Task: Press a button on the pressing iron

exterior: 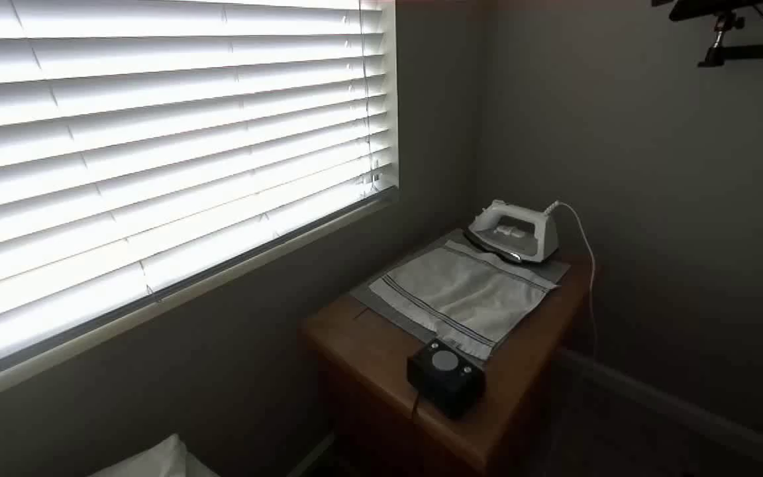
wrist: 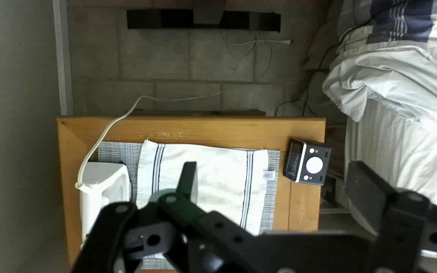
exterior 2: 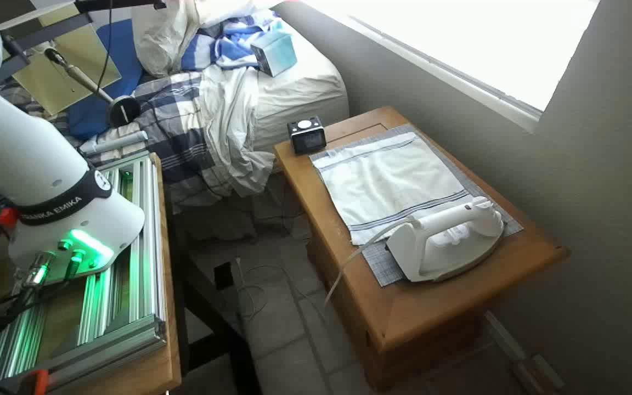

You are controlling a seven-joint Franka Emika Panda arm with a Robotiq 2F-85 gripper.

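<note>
The white pressing iron (exterior: 510, 240) rests sole-down on the wooden table, beside a white striped cloth. In an exterior view its arched handle and the raised controls at the handle's front end show on the iron (exterior 2: 447, 249). In the wrist view only the rear part of the iron (wrist: 102, 180) shows at the lower left; its front is hidden behind my gripper's linkage. My gripper (wrist: 275, 174) is open and empty, with fingers wide apart, high above the table and to the cloth side of the iron. The gripper is out of view in both exterior views.
A black box with a round white knob (exterior 2: 308, 134) stands at the table's opposite end from the iron. The striped cloth (exterior 2: 393, 175) lies on a grey mat. The iron's pale cord (wrist: 180, 99) runs over the table (wrist: 218, 132) edge to the floor. A bed and window are nearby.
</note>
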